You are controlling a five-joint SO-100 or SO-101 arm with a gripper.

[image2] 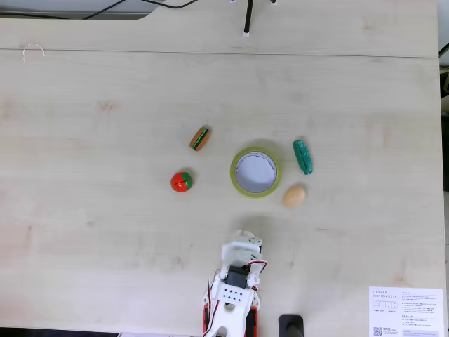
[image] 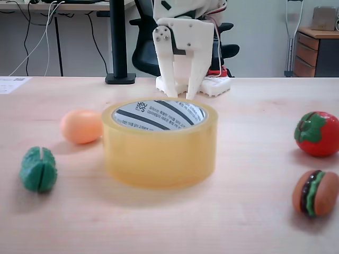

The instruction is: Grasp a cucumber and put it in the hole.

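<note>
A fixed view from table height showed the yellow tape roll (image: 159,143) standing flat in the middle of the pale wooden table (image: 243,222), its hole (image: 159,115) facing up with the white, black-striped core visible inside. The cucumber (image: 38,169), dark green with a lengthwise groove, lay on the table at the left of that view, apart from the roll. An orange egg-shaped toy (image: 81,126) sat just beside the roll's left side. At the right lay a toy tomato (image: 318,133) and, nearer the camera, a toy hamburger (image: 315,192). Behind the roll the white gripper (image: 188,92) hung point-down just above the table; its fingers looked close together, though whether they were fully pressed together could not be told.

In the fixed view from above, the cucumber (image2: 302,156) lay just right of the tape roll (image2: 255,172), the egg toy (image2: 295,195) below it, the hamburger (image2: 200,137) and tomato (image2: 181,182) to the left. The gripper (image2: 245,239) sat below the roll, holding nothing
</note>
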